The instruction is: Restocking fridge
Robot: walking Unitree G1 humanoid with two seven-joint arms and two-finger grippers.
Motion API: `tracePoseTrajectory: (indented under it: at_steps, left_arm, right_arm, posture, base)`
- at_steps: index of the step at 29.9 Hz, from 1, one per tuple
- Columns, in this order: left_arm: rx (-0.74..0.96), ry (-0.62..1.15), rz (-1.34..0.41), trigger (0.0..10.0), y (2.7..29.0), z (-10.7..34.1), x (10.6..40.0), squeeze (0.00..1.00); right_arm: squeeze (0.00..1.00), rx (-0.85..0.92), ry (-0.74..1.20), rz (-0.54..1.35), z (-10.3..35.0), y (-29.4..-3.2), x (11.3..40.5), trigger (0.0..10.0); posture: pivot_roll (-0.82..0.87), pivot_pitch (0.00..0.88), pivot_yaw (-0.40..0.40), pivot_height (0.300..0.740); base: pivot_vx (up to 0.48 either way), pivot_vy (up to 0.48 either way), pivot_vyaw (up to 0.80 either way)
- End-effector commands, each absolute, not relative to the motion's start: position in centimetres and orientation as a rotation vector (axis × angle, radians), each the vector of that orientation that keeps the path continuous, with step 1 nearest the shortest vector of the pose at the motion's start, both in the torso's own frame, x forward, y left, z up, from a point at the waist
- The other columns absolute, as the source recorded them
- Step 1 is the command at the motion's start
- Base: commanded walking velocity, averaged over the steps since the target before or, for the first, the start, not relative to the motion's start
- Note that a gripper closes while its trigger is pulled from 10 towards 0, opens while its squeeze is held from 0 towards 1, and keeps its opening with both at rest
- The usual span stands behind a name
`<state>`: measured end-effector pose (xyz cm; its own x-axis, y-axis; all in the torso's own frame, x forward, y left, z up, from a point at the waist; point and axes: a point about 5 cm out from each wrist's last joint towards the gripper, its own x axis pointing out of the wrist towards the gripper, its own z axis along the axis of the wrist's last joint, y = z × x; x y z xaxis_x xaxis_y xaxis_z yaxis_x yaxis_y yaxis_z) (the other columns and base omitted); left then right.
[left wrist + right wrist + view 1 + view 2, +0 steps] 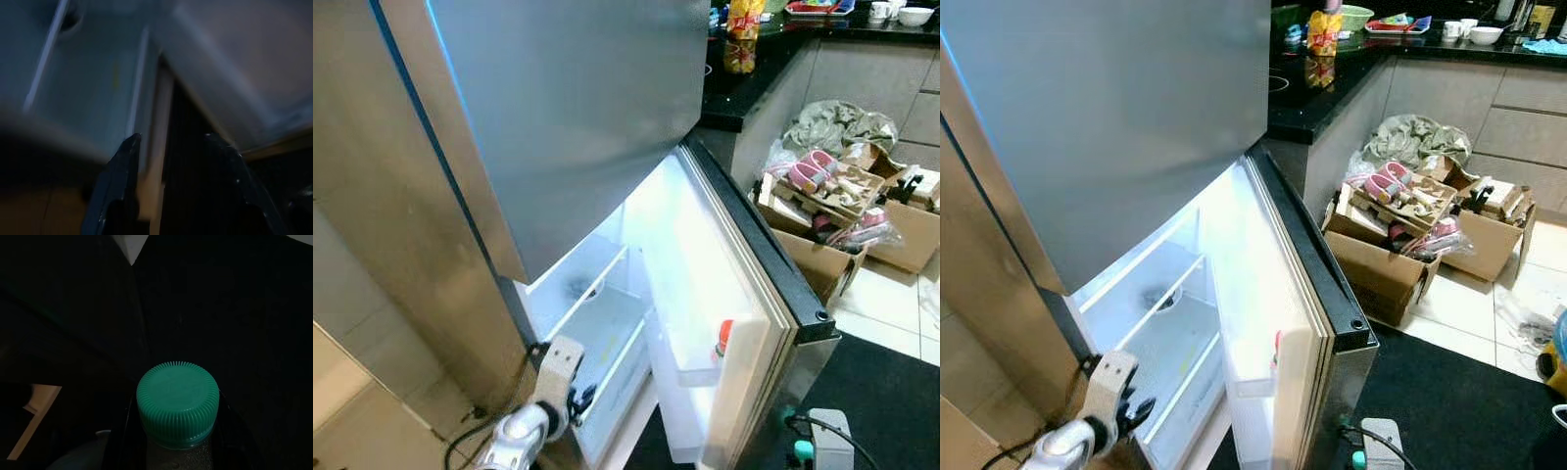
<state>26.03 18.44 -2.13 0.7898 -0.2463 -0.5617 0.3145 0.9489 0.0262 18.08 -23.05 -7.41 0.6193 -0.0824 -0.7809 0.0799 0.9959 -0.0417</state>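
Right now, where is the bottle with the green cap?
The bottle with the green cap sits between the right gripper fingers in the right wrist view, against dark surroundings.

Both head cameras look steeply down from above at the open fridge (607, 323), and share its lit shelves, its door (1273, 323) and the cardboard boxes (842, 211) beyond. The left wrist camera sits low and close, looking along the parted fingers (122, 181) of the left gripper (171, 142) into the same fridge compartment ahead of them. The right wrist camera looks out into darkness, with a green bottle cap (177, 404) pressed up near the lens.
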Motion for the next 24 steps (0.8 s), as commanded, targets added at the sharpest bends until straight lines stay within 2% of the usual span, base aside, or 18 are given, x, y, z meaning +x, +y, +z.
tracePoseTrajectory:
  at_steps: [1,6,10,18,24]
  left_arm:
    - [0.14,0.596,-0.256,10.0,19.3,-2.5,25.6,0.0]
    - [0.089,0.654,-0.191,10.0,18.8,-4.0,24.1,0.0]
    - [0.066,0.746,-0.094,10.0,19.3,-5.3,22.8,0.0]
    - [0.041,0.737,-0.091,10.0,18.9,-5.3,22.9,0.0]
    - [0.04,0.704,-0.091,10.0,18.2,-4.7,23.9,0.0]
  right_arm:
    - [0.0,-0.018,0.905,-0.086,-7.4,-23.1,18.0,10.0]
    - [0.0,-0.042,0.911,-0.091,-7.5,-23.2,17.8,10.0]
    - [0.0,-0.055,0.907,-0.126,-7.5,-23.6,17.6,10.0]
    - [0.0,-0.048,0.898,-0.126,-7.5,-23.4,17.8,10.0]
    - [0.0,-0.041,0.883,-0.119,-7.3,-22.9,18.4,10.0]
  posture:
    - [-0.12,0.001,0.019,0.74]
    - [-0.12,0.0,0.015,0.74]
    - [-0.12,0.0,0.019,0.74]
    - [-0.11,0.0,0.016,0.74]
    - [-0.11,0.0,0.017,0.74]
  base:
    - [0.0,0.0,0.0]
    - [0.0,0.0,0.0]
    - [0.0,0.0,0.0]
    - [0.0,0.0,0.0]
    - [-0.356,0.0,0.0]
